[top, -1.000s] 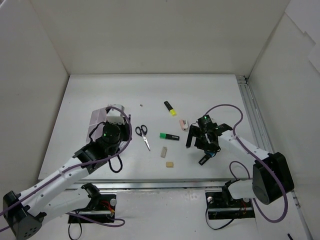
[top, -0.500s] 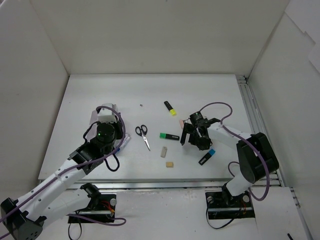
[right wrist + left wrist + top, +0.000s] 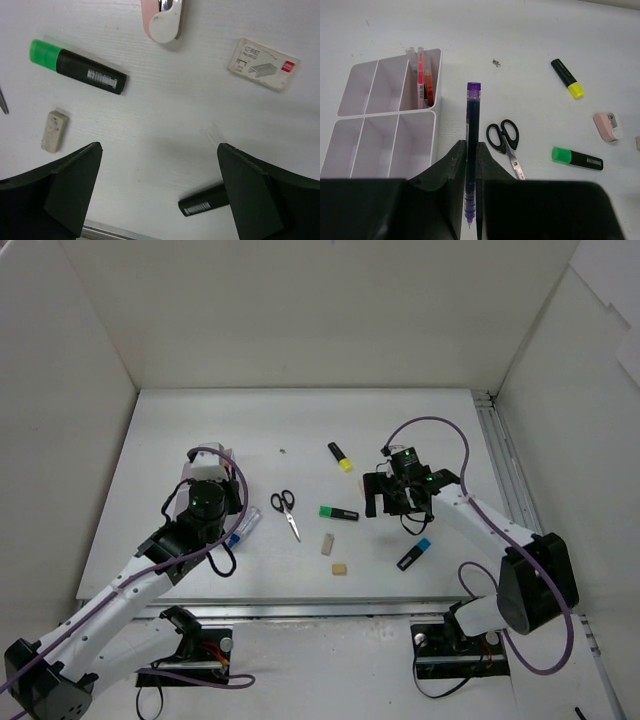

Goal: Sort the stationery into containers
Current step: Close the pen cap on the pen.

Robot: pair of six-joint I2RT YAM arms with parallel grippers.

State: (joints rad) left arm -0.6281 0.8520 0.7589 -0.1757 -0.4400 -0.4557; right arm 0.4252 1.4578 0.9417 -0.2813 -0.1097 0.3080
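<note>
Left wrist: left jaws clamp a dark pen (image 3: pixel 473 117) lengthwise, purple end forward; right jaws gape wide.

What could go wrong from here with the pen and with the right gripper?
The purple pen is pinched near its tip by the left gripper, so it might swing or hit the box wall. The open right gripper might knock the blue highlighter beside its finger if lowered.

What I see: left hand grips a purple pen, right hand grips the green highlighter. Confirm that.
Wrong on the right hand: it is open and empty, and the green highlighter lies loose on the table, as the right wrist view shows. The left hand does grip the purple pen.
</note>
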